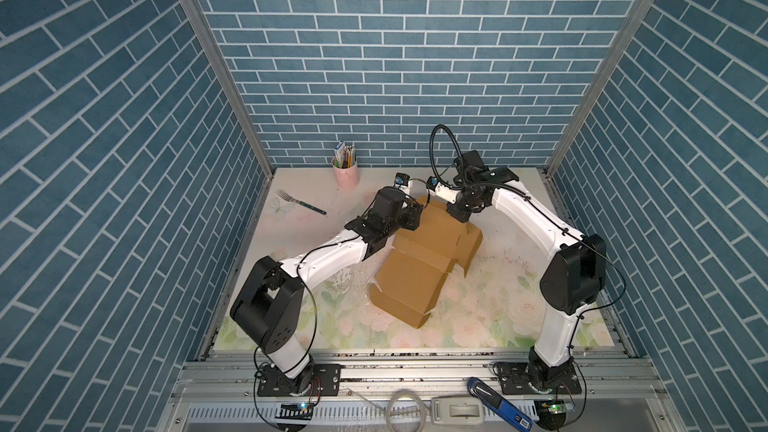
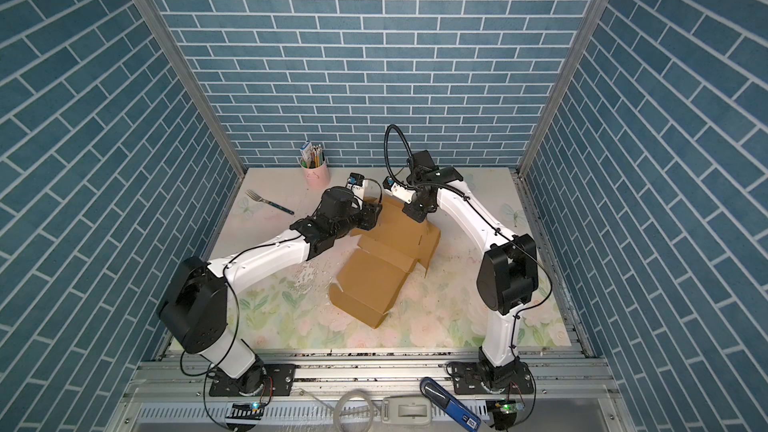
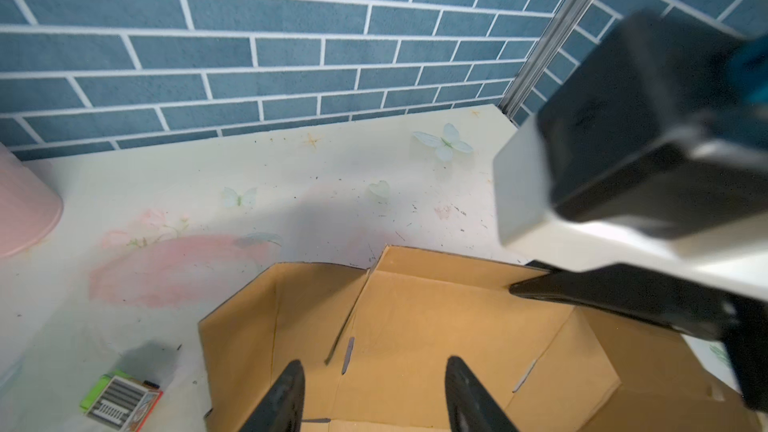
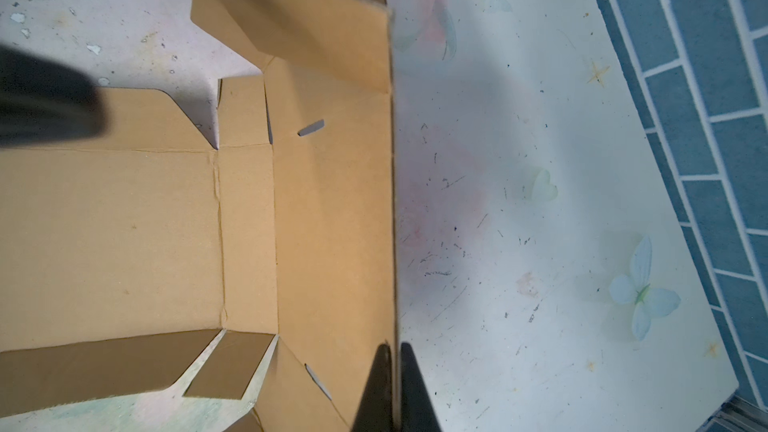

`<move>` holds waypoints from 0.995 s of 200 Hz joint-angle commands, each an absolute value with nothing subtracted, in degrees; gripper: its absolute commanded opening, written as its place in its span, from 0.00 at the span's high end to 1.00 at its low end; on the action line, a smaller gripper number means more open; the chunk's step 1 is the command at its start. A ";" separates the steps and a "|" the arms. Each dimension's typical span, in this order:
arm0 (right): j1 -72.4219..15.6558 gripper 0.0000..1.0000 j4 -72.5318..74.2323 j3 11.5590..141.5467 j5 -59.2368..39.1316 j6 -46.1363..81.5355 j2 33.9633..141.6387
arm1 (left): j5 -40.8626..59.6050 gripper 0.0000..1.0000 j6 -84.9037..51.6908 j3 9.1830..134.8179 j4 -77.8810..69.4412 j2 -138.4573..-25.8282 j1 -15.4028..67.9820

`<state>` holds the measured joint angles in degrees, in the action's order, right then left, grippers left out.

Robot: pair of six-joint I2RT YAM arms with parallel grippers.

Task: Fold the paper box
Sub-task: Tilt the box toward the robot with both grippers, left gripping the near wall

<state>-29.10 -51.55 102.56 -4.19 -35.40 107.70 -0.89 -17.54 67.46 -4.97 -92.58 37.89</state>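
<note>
The paper box point(image 1: 424, 259) point(image 2: 382, 272) is a brown die-cut cardboard sheet, partly folded, lying mid-table in both top views. Its far panel point(image 4: 332, 209) stands up from the table. My right gripper point(image 4: 395, 367) is shut on that panel's top edge, one finger on each side, at the box's far right point(image 1: 462, 214). Over the box's far left end my left gripper point(image 3: 376, 388) point(image 1: 415, 216) hangs open above the cardboard point(image 3: 415, 326), with nothing between its fingers. A side flap point(image 3: 241, 326) beside it stands tilted up.
At the back left stands a pink cup of pencils point(image 1: 345, 174), with a fork point(image 1: 300, 202) in front of it. A small green printed box point(image 3: 120, 401) lies close to the paper box's far left corner. On the front rail rests a blue tool point(image 1: 498, 403).
</note>
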 commanded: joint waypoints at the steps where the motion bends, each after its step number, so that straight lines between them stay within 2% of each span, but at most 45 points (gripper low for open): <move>1: -29.27 0.93 -52.21 101.70 -2.46 -36.83 105.09 | -2.10 0.42 -17.25 65.75 -2.49 -88.11 37.80; 83: -32.36 0.93 -49.61 94.47 9.05 -36.76 99.46 | -3.43 0.41 -15.47 59.11 1.27 -79.25 35.34; 156: -39.53 0.94 -31.97 78.44 24.34 -38.05 90.43 | -6.95 0.42 -19.52 51.01 1.92 -74.80 34.72; 199: -43.35 0.94 -26.21 72.65 26.62 -37.40 84.57 | -6.59 0.42 -21.42 46.72 1.39 -73.71 34.80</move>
<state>-41.82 -31.33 73.60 23.11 -36.29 88.16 -6.02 -19.75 48.82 1.23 -74.83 34.89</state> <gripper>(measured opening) 0.062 0.583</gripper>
